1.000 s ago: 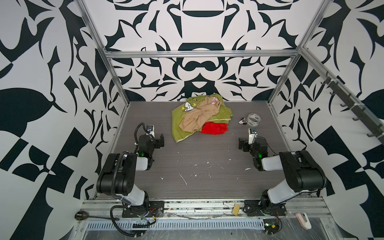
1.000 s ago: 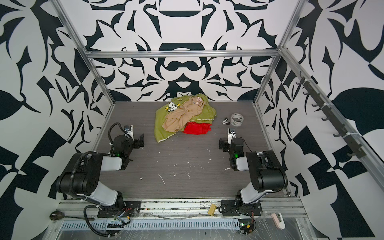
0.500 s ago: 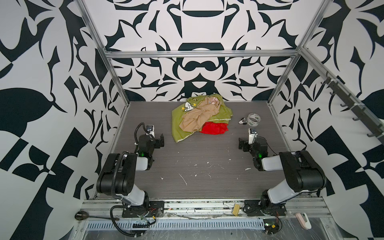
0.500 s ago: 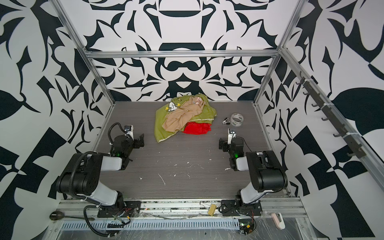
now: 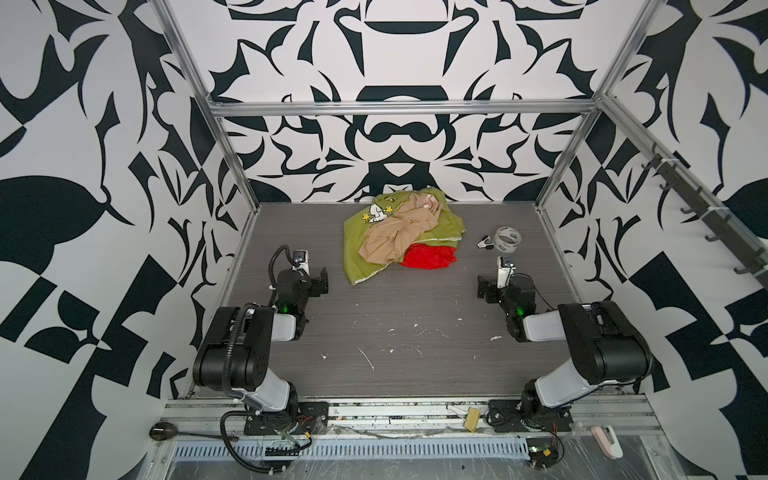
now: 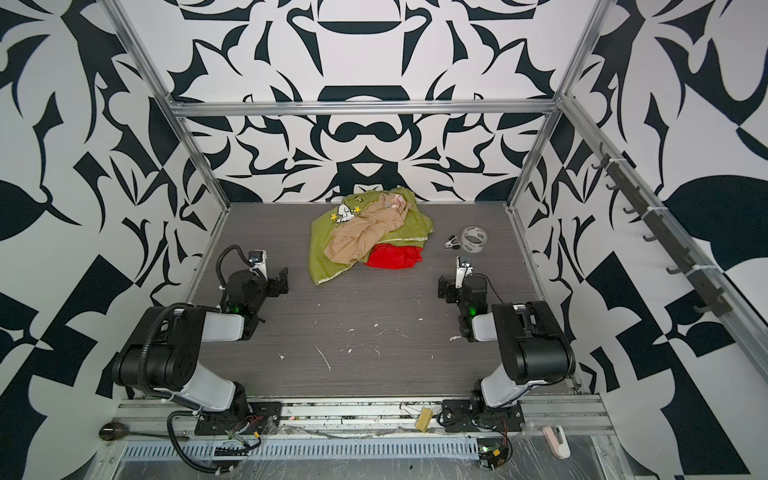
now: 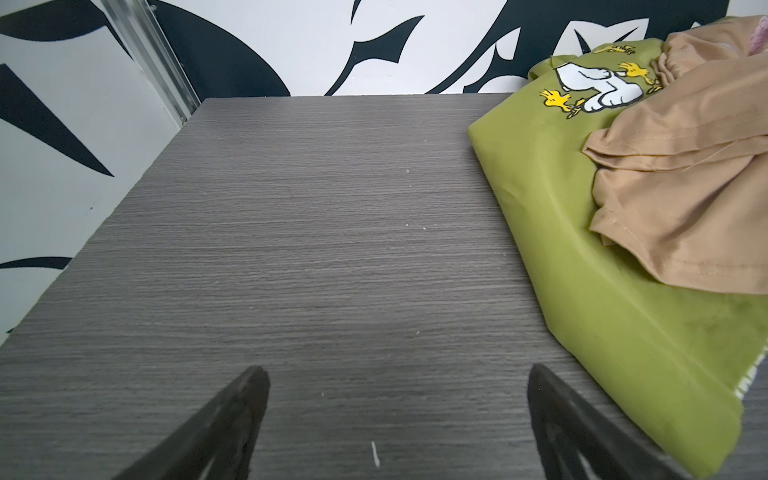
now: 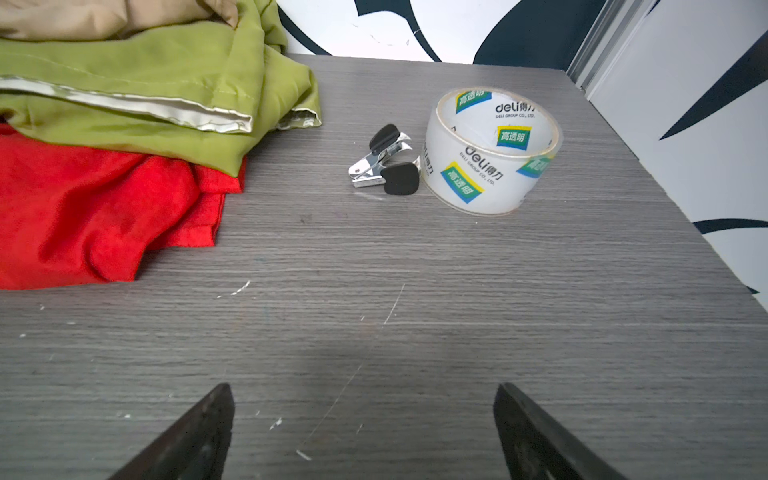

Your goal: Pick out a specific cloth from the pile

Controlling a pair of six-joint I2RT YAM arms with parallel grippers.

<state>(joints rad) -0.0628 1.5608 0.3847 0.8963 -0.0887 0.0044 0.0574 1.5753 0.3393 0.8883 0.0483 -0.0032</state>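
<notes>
Both top views: grey wood-grain table (image 5: 407, 316) boxed by black-and-white patterned walls (image 5: 395, 54). The pile (image 5: 399, 232) at the far edge, the cloth (image 5: 428, 257) poking out its near side. Left gripper (image 5: 319, 282) and right gripper (image 5: 486, 289) either side of the pile, apart from it, spread wide, empty.
Left wrist: olive-green cloth (image 7: 582, 291) under tan cloth (image 7: 685, 187).
Right wrist: red under the green fold; tape roll (image 8: 492, 149), staple remover (image 8: 384, 162) beside the pile.
</notes>
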